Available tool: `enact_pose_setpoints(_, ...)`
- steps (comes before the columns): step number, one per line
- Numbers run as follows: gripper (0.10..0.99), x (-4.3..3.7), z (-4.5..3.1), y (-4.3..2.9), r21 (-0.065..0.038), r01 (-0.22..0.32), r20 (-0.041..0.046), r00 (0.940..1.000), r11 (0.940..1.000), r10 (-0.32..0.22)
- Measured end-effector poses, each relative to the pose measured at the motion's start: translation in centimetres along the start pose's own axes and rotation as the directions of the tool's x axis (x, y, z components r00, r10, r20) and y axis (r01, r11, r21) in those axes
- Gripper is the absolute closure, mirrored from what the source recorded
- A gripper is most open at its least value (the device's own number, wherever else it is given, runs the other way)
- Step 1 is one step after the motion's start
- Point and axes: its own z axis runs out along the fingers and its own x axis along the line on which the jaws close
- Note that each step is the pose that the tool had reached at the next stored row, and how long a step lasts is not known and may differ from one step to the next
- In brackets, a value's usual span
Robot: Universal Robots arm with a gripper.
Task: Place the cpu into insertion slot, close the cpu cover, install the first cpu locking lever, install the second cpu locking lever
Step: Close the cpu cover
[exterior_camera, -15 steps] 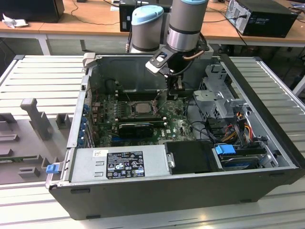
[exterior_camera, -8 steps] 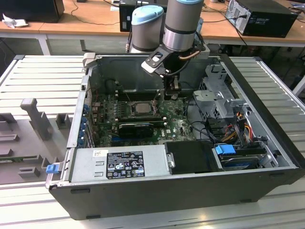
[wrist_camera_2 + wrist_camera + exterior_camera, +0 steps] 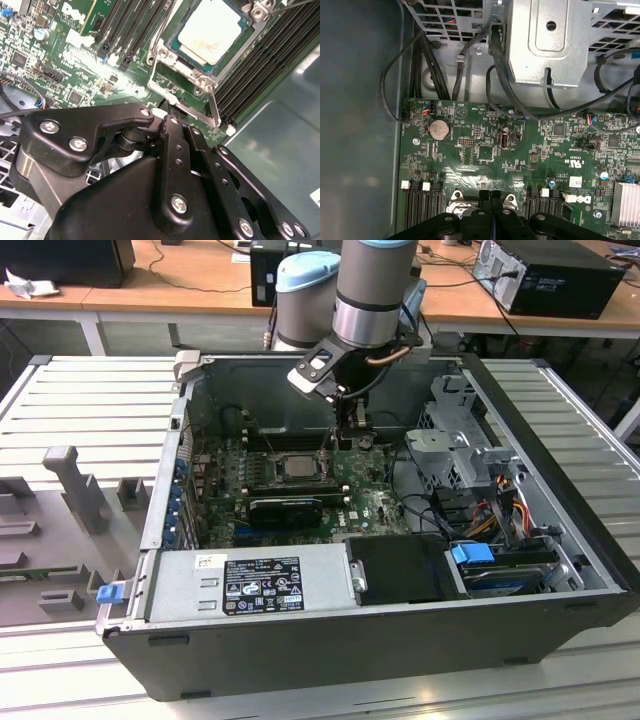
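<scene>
Hanging clenched over one motherboard (image 3: 470,167), one claw (image 3: 491,199) sits near one socketed cpu (image 3: 210,30).

A green circuit board (image 3: 375,508) is seen, dotted with small black parts; the square chip (image 3: 209,30) is topped in dull silver-grey; the gripper (image 3: 491,196) is finished in black.

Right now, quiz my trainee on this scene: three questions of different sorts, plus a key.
1. True or false: the gripper holds the cpu.
2. The gripper is nearest to the: A power supply, B cpu, C drive cage.
3. What colour is the motherboard?
Key: 1 false; 2 B; 3 green.
</scene>
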Motion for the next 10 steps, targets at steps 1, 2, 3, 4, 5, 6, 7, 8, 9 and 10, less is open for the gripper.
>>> enact_pose_setpoints(1, 0.98, 0.01, 0.0, -0.1, 0.0, 0.0, 0.0, 1.0, 1.0, 0.0)
enact_pose_setpoints(2, 0.98, 0.01, 0.0, -0.22, 0.0, 0.0, 0.0, 1.0, 1.0, 0.0)
enact_pose_setpoints(3, 0.98, 0.02, 0.01, -0.33, 0.0, 0.0, 0.0, 1.0, 1.0, 0.0)
enact_pose_setpoints(4, 0.98, 0.03, 0.01, -0.45, 0.0, 0.0, 0.0, 1.0, 1.0, 0.0)
enact_pose_setpoints(5, 0.98, 0.03, 0.01, -0.56, 0.0, 0.0, 0.0, 1.0, 1.0, 0.0)
enact_pose_setpoints(6, 0.98, 0.05, 0.02, -0.86, 0.0, 0.0, -0.0001, 1.0, 1.0, 0.0)
enact_pose_setpoints(7, 0.98, 0.06, 0.03, -1.03, 0.0, 0.0, -0.0001, 1.0, 1.0, 0.0)
enact_pose_setpoints(8, 0.98, 0.07, 0.04, -1.15, 0.0, 0.0, -0.0001, 1.0, 1.0, 0.0)
enact_pose_setpoints(9, 0.98, 0.08, 0.04, -1.28, 0.0, 0.0, -0.0001, 1.0, 1.0, 0.0)
enact_pose_setpoints(10, 0.98, 0.09, 0.06, -1.43, 0.0, 0.0, -0.0001, 1.0, 1.0, 0.0)
